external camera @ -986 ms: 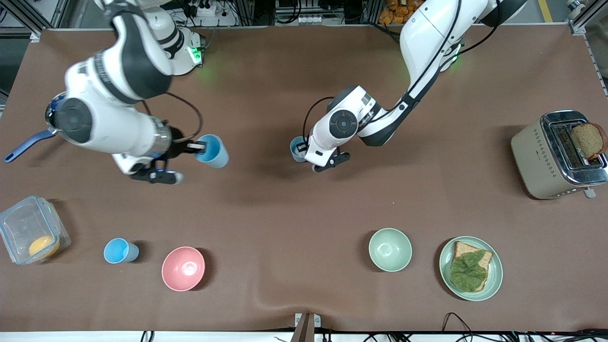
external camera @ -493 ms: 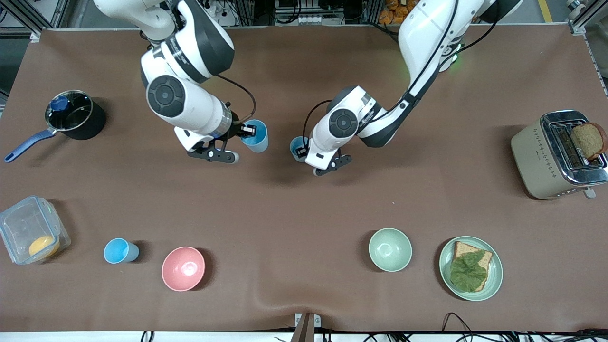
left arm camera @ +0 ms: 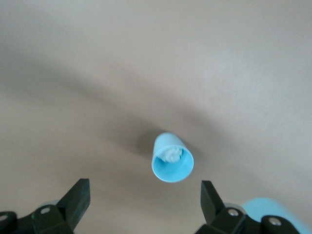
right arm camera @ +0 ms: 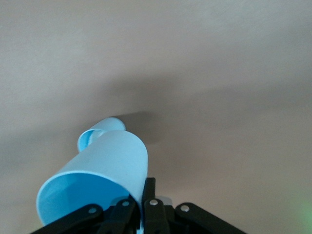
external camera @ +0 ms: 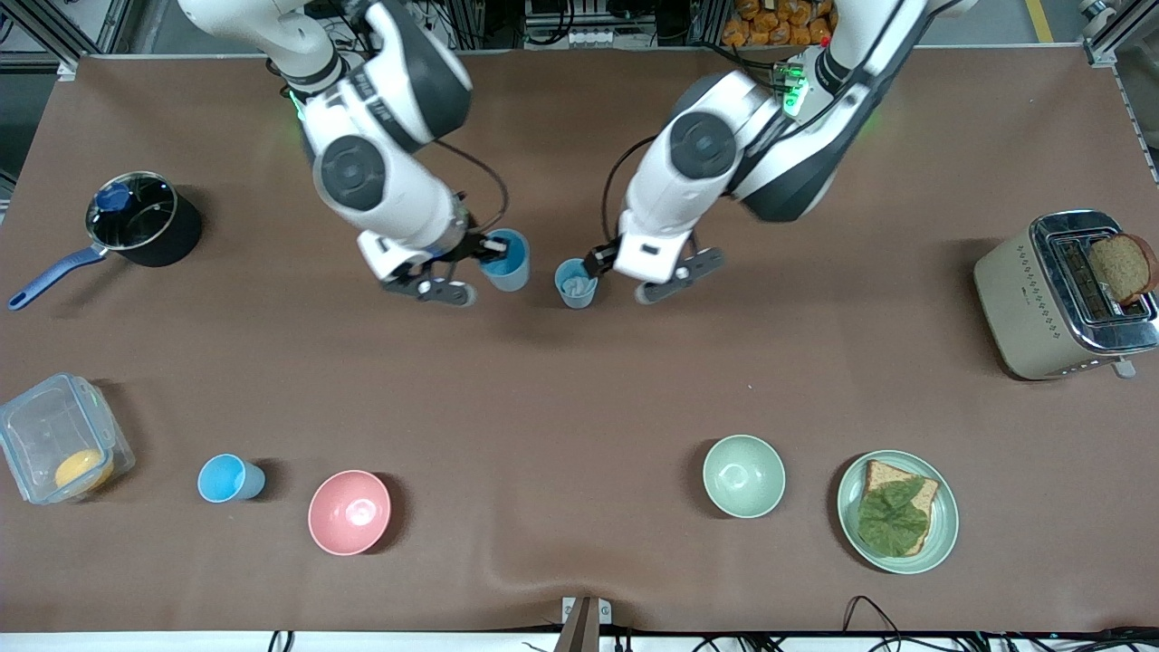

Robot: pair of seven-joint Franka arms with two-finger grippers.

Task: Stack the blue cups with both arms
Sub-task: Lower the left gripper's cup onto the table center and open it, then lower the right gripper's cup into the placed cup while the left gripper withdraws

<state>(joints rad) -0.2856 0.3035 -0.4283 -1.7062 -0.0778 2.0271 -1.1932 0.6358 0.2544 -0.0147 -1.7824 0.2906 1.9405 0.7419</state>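
One pale blue cup (external camera: 576,282) stands upright on the brown table with something white inside it; it also shows in the left wrist view (left arm camera: 172,158). My left gripper (external camera: 599,263) (left arm camera: 145,195) is open and empty, up over the table just beside this cup, toward the left arm's end. My right gripper (external camera: 489,246) (right arm camera: 139,200) is shut on the rim wall of the second blue cup (external camera: 509,260) (right arm camera: 105,165). It holds that cup tilted in the air beside the standing cup (right arm camera: 100,131), toward the right arm's end.
A brighter sky-blue cup (external camera: 226,477), a pink bowl (external camera: 349,512), a green bowl (external camera: 743,475) and a plate (external camera: 946,516) with bread and lettuce lie nearer the camera. A pot (external camera: 136,222) and clear box (external camera: 59,450) sit at the right arm's end, a toaster (external camera: 1059,294) at the left arm's.
My right arm has carried its blue cup from the right arm's end to just beside the standing cup. My left gripper has come off the standing cup, risen and drawn back.
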